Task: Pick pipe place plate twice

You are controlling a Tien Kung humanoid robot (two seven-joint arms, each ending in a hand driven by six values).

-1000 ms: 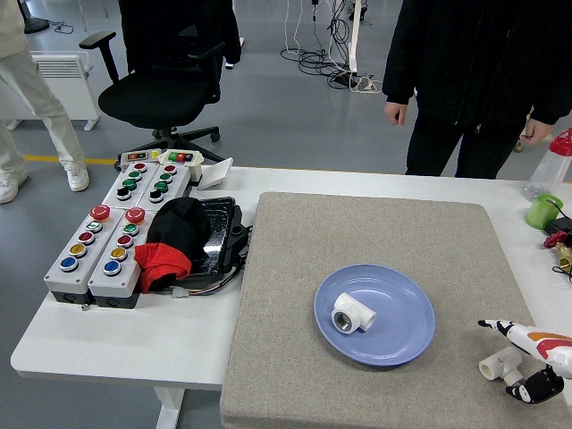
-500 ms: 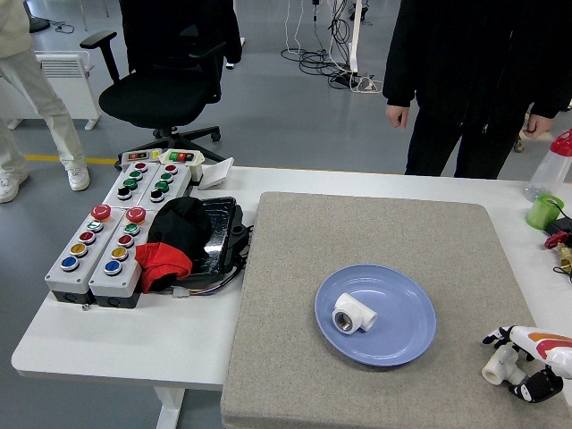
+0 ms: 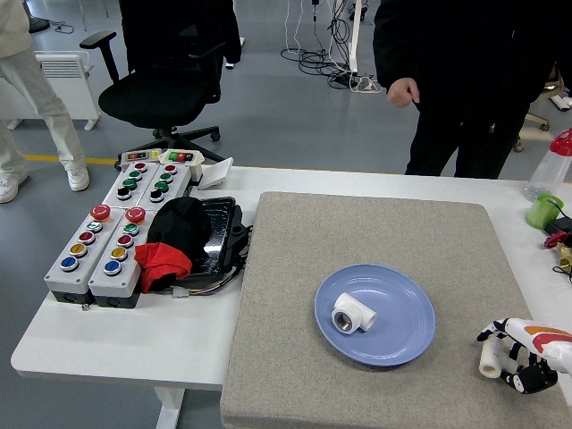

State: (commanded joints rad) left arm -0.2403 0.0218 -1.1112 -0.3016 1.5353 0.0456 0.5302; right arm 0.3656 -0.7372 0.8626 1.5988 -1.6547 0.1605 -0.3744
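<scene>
A white pipe tee (image 3: 353, 313) lies on the blue plate (image 3: 402, 335), left of its centre. The plate sits on the grey mat (image 3: 375, 241). A second white pipe piece (image 3: 491, 357) stands at the mat's right edge. My right hand (image 3: 514, 357) has its fingers curled around that pipe piece, low at the picture's right. The left arm is out of view.
Several grey button boxes (image 3: 107, 246) and a black and red cloth on a tray (image 3: 183, 237) lie at the table's left. A green cup (image 3: 542, 212) and a bottle (image 3: 552, 161) stand at the far right. A person in black (image 3: 465, 71) stands behind the table.
My right hand's fingers have gone from spread over the second pipe piece to curled around it. The pipe piece now stands more upright. The person behind the table has shifted left and raised a hand.
</scene>
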